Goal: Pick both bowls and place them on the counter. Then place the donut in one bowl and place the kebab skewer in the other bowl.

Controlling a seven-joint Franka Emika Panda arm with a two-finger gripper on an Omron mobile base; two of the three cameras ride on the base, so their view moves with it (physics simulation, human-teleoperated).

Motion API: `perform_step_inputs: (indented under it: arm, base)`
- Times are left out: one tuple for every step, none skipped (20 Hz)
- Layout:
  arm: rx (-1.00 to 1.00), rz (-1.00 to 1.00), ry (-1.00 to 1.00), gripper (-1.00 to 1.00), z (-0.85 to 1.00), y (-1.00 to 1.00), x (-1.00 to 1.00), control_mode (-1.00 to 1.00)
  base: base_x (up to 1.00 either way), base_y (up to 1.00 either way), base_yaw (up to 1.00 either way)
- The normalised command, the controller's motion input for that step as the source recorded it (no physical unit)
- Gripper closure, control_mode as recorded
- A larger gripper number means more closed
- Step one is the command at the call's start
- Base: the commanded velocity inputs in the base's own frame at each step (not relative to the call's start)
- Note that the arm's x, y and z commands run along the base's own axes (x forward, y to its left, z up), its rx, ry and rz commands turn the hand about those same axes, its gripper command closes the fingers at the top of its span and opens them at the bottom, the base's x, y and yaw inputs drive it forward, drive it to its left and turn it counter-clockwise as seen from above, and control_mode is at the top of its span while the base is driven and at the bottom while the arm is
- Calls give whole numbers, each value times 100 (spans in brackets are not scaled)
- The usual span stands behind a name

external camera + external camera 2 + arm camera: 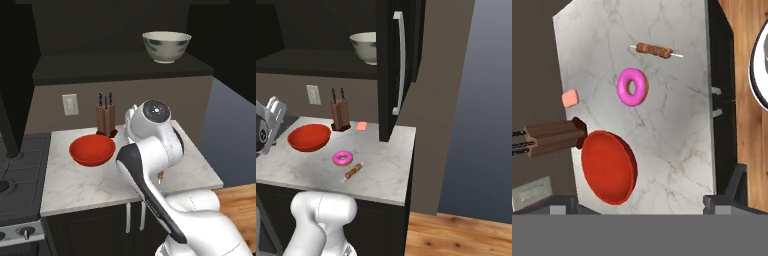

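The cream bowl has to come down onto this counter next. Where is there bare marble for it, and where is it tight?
Bare marble lies in front of the red bowl, between it and the counter front edge. The back strip is crowded: knife block and a small pink block. The donut and kebab skewer occupy the right middle.

White robot arm (150, 165) with dark joints rises from lower right of left base view, bends at elbow, upper link folded back toward camera. Round grey-capped joint (155, 111) sits at top of fold. In hand view, two small dark finger tips (562, 206) stand far apart at bottom edge, jaws wide, nothing between them; hand looks down at a slant.
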Motion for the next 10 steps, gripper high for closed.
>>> perform_step_inputs:
  arm:
    - [0,-3,-2,-100,68,-29,-7,-100]
    - [0,-3,-3,-100,68,-32,-7,-100]
    - [0,-3,-1,-100,65,-33,-7,-100]
    - [0,-3,0,-100,63,-34,-2,-100]
    - [0,-5,-1,-100,63,-34,-3,-100]
    - [0,-5,0,-100,62,-37,0,-100]
    - [0,-8,0,-100,59,-37,0,-100]
    - [0,-8,0,-100,59,-37,0,-100]
    - [0,-10,-1,-100,56,-34,0,-100]
    - [0,-10,-5,-100,54,-33,0,-100]
  base:
    - [0,0,0]
    - [0,0,0]
    - [0,0,0]
    - [0,0,0]
    - [0,0,0]
    - [0,0,0]
    - [0,0,0]
    - [0,0,0]
    - [0,0,0]
    - [0,0,0]
